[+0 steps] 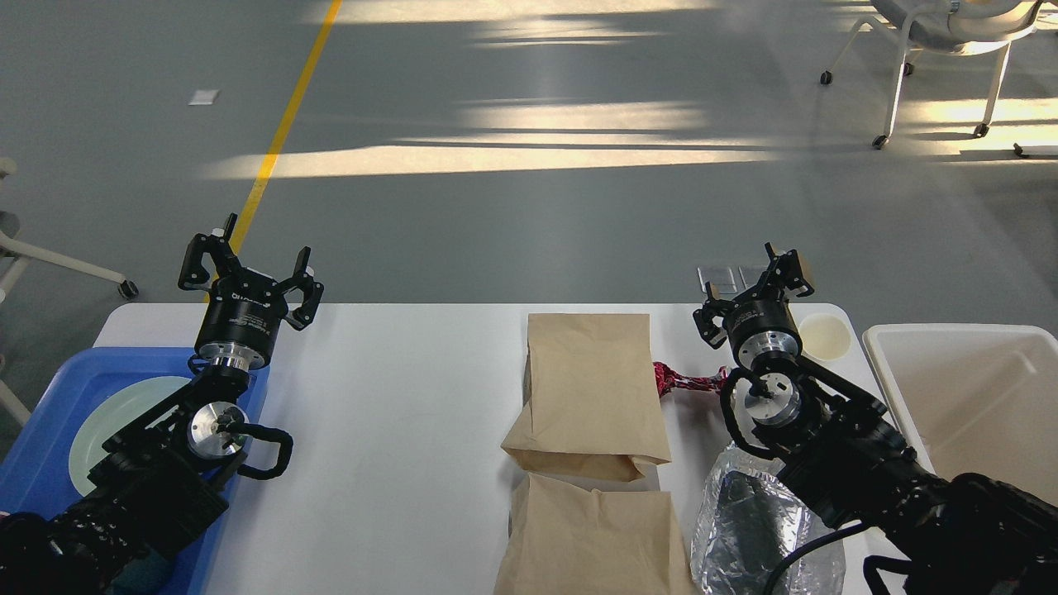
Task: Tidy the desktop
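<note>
The white desktop (397,430) fills the lower view. On it lie two brown paper bags, one in the middle (591,384) and one at the front edge (591,537), a red crumpled wrapper (682,380), a clear plastic bag (744,529) with something dark inside, and a small pale round lid (824,336). My left gripper (250,268) is open and empty above the desktop's far left edge. My right gripper (754,285) is open and empty above the far right edge, beside the lid.
A blue tray (41,463) with a pale green plate (107,421) stands at the left, partly under my left arm. An off-white bin (984,397) stands at the right. A wheeled chair (942,49) is on the floor far right.
</note>
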Controlling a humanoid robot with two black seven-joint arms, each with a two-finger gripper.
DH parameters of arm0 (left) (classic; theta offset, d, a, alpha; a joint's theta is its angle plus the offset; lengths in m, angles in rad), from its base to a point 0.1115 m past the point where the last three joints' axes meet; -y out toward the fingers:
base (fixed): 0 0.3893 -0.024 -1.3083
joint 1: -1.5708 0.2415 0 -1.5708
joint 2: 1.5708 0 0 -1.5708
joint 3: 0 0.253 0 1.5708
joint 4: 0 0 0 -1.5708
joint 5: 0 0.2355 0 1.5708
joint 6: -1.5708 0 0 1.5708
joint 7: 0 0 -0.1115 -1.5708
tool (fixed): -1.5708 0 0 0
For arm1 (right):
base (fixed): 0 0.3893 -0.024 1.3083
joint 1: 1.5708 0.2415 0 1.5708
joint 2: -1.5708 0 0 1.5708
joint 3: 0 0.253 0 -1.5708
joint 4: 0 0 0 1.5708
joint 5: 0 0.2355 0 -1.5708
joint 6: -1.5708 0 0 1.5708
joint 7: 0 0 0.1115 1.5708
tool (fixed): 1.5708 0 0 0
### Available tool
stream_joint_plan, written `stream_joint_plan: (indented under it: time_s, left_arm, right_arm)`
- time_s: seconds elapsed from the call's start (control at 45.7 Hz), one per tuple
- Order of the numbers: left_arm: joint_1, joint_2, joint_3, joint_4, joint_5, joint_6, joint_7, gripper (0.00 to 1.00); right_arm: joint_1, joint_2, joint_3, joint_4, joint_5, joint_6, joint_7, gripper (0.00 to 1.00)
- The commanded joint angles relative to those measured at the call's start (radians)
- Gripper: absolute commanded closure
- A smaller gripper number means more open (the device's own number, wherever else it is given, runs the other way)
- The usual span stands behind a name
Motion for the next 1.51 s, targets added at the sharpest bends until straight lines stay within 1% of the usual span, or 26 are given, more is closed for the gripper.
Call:
stream_joint_plan:
  time_s: [0.0,0.984,1.181,1.312,1.487]
  left_arm:
    - [0.001,0.0,0.0,0.0,-0.001,-0.001,-0.003,0.04]
    - [0.001,0.0,0.0,0.0,-0.001,-0.001,-0.003,0.04]
    - [0.001,0.0,0.0,0.0,-0.001,-0.001,-0.003,0.04]
    - [0.001,0.0,0.0,0.0,-0.001,-0.001,-0.003,0.04]
    - [0.001,0.0,0.0,0.0,-0.001,-0.001,-0.003,0.04]
  right_arm:
    - [0.002,0.0,0.0,0.0,0.0,0.0,0.0,0.0]
    - [0.0,0.0,0.0,0.0,0.001,0.0,0.0,0.0]
    - [0.002,-0.017,-0.054,-0.002,0.0,0.071,-0.002,0.0]
    - [0.012,-0.017,-0.063,-0.008,0.006,0.066,-0.002,0.0]
    - [0.063,-0.031,-0.067,-0.015,0.009,0.064,-0.014,0.0]
